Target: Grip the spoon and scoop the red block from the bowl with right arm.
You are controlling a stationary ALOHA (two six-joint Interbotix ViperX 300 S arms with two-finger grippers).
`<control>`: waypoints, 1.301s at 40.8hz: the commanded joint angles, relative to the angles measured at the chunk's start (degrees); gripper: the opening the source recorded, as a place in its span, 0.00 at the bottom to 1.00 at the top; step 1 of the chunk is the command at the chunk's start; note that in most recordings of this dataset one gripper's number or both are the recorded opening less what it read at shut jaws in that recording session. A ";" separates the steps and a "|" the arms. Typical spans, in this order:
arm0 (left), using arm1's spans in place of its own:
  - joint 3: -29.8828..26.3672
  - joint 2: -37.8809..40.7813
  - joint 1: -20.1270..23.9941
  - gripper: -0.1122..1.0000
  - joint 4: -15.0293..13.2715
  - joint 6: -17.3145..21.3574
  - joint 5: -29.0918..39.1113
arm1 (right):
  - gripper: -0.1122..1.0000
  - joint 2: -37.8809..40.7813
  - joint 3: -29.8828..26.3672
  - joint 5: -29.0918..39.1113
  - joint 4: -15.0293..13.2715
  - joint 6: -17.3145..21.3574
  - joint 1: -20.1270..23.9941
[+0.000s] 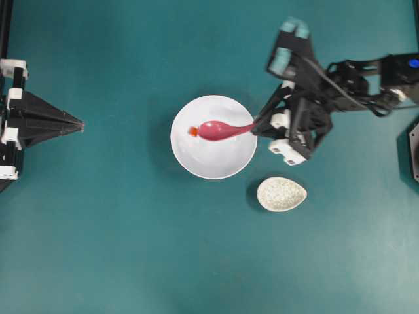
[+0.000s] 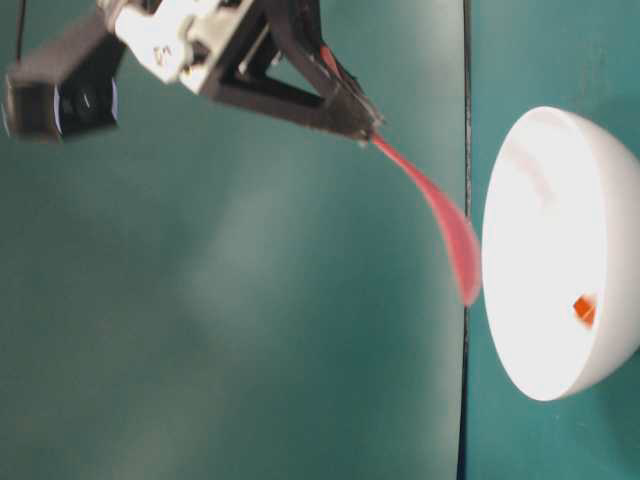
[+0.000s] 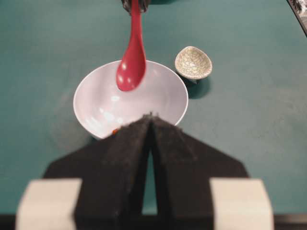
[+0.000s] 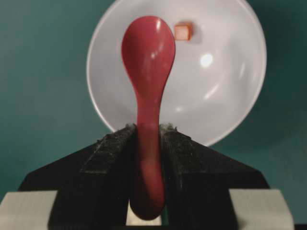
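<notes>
The right gripper (image 4: 146, 139) was clamped on the handle of the spoon (image 1: 221, 130), its two black fingers (image 4: 108, 153) pressed against either side of the handle with the handle's end showing behind them. The spoon projected from the fingertips toward the bowl (image 1: 226, 163), and its scoop was over the bowl's interior. In the table-level view the scoop hung above the bowl's rim, clear of the inner surface, so the spoon was held in the air and not resting on anything. The red block (image 1: 193, 131) lay on the inside of the bowl, on the side away from the right arm (image 1: 353, 75). From overhead it appeared just beyond the tip of the scoop; the right wrist view showed it beside the scoop's tip, apart from the spoon and not in the scoop. The left gripper (image 1: 80, 124) was at the left edge of the table, well apart from the bowl, with its fingers brought together to a point and nothing between them. A small speckled dish (image 1: 281, 193) stood on the green table (image 1: 118, 248) just beside the bowl, on the side nearer the right arm, with nothing in it. The bowl sat upright near the centre of the table.
</notes>
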 commanded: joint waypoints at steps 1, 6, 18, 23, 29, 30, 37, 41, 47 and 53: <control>-1.58 0.26 0.00 0.10 0.09 0.09 -0.35 | 0.32 3.08 -6.06 8.17 -0.18 0.18 -0.62; -1.58 0.18 0.00 0.10 0.09 0.00 -0.35 | 0.32 7.91 -11.25 16.17 -2.02 -0.44 -0.62; -1.49 0.18 0.00 0.10 0.09 0.00 -0.35 | 0.32 10.37 -14.50 21.18 -2.46 0.09 -0.62; -1.49 0.09 -0.09 0.10 0.09 0.00 -0.35 | 0.32 10.37 -14.50 23.64 -2.46 0.00 -0.62; -1.41 0.18 -0.09 0.10 0.09 0.09 -0.35 | 0.32 10.37 -14.50 24.43 -2.64 -0.18 -0.62; -1.41 0.18 -0.09 0.10 0.09 0.09 -0.35 | 0.32 10.37 -14.50 24.43 -2.72 -0.18 -0.62; -1.41 0.26 0.00 0.10 0.09 0.18 -0.35 | 0.32 11.16 -14.50 23.20 -3.16 -0.44 -0.79; -1.41 0.18 0.00 0.10 0.09 0.09 -0.35 | 0.32 12.04 -14.50 22.32 -3.43 -0.53 -0.79; -1.41 0.18 0.00 0.10 0.09 0.18 -0.35 | 0.32 13.54 -14.68 20.04 -4.04 -0.62 -0.79; -1.41 0.18 0.00 0.10 0.09 0.18 -0.35 | 0.32 14.59 -15.21 16.88 -5.19 -0.35 -0.88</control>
